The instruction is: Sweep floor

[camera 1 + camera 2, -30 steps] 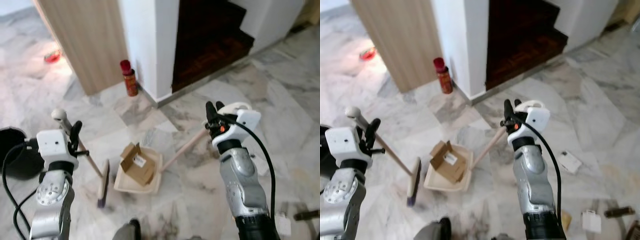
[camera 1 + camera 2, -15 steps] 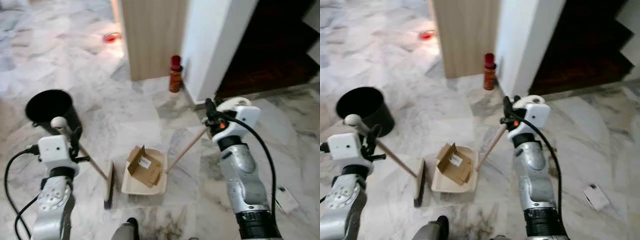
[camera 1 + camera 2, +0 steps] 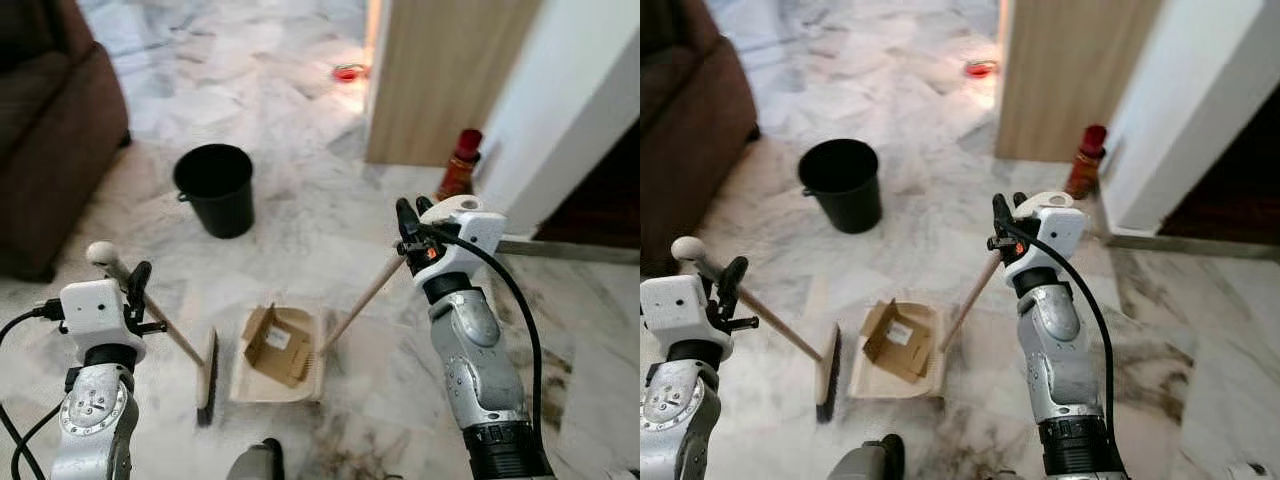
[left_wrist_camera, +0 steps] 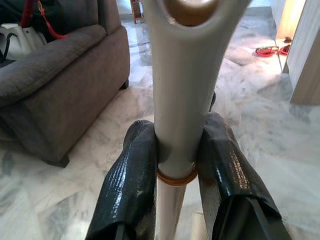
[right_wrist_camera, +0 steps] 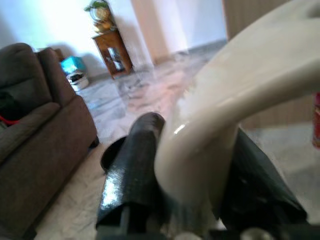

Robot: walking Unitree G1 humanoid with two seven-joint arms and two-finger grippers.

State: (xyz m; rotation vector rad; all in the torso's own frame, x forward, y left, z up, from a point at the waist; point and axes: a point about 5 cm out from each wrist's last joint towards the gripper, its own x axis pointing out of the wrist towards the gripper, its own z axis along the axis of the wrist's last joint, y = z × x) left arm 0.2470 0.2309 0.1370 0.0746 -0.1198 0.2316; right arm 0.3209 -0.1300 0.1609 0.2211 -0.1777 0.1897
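On marble floor (image 3: 300, 210), cardboard (image 3: 279, 343) in dustpan (image 3: 248, 385)

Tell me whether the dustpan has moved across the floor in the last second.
Yes. The dustpan, held by the right gripper, has swung to the robot's left, away from the red bottle and nearer the black bucket.

Floor (image 3: 300, 215): polished marble, glossy, grey-veined. On it, beside the matt black plastic bucket (image 3: 216, 188): cream plastic dustpan (image 3: 254, 382) holding brown corrugated cardboard box (image 3: 278, 346); broom (image 3: 205, 367) with pale wooden shaft. Left gripper (image 4: 176, 165) fingers (image 4: 131, 185) carry textured, slightly shiny black covering; sofa (image 4: 55, 95) is grey woven cloth.
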